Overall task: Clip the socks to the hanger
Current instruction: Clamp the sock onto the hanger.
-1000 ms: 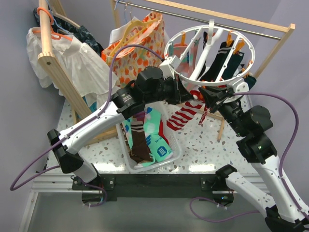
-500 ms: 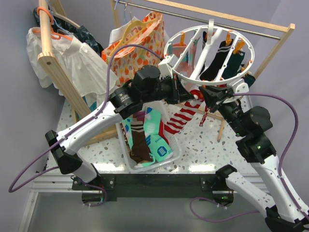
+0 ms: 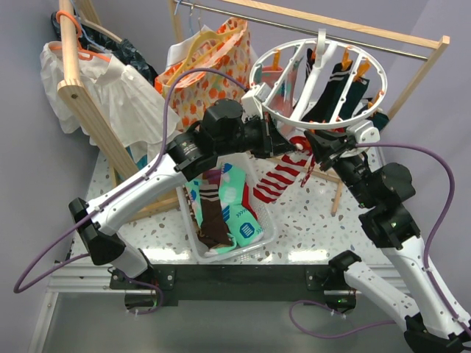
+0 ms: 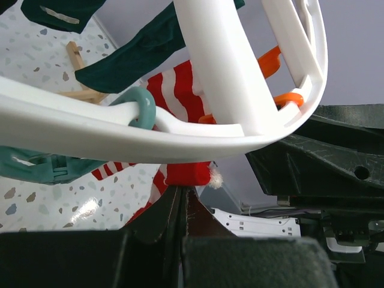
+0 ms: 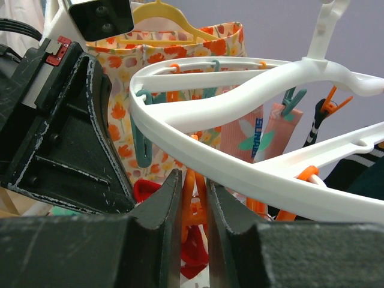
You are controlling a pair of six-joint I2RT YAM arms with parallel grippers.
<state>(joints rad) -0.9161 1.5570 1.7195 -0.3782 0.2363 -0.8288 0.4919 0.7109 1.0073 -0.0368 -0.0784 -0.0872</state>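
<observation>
The white ring hanger (image 3: 324,124) hangs from the rail with dark socks (image 3: 335,88) clipped to it. My left gripper (image 3: 296,147) is shut on the red cuff of a red-and-white striped sock (image 3: 276,179), which it holds just under the ring's near rim. In the left wrist view the cuff (image 4: 187,174) sits at the tips of that gripper (image 4: 180,191), under the rim (image 4: 216,66). My right gripper (image 3: 315,145) is shut on an orange clip (image 5: 194,198) that dangles from the ring (image 5: 240,171); in the right wrist view this gripper (image 5: 193,180) has the red cuff (image 5: 144,189) just behind it.
A clear basket (image 3: 266,220) on the table holds a brown striped sock (image 3: 212,217) and teal socks (image 3: 239,202). A floral bag (image 3: 210,70) and a white shirt (image 3: 110,88) hang at the back left. The wooden rail (image 3: 368,33) and its sloping legs frame the hanger.
My left gripper has kept the red striped sock's cuff about where it was. The ring has hardly moved. The right gripper stays on the orange clip.
</observation>
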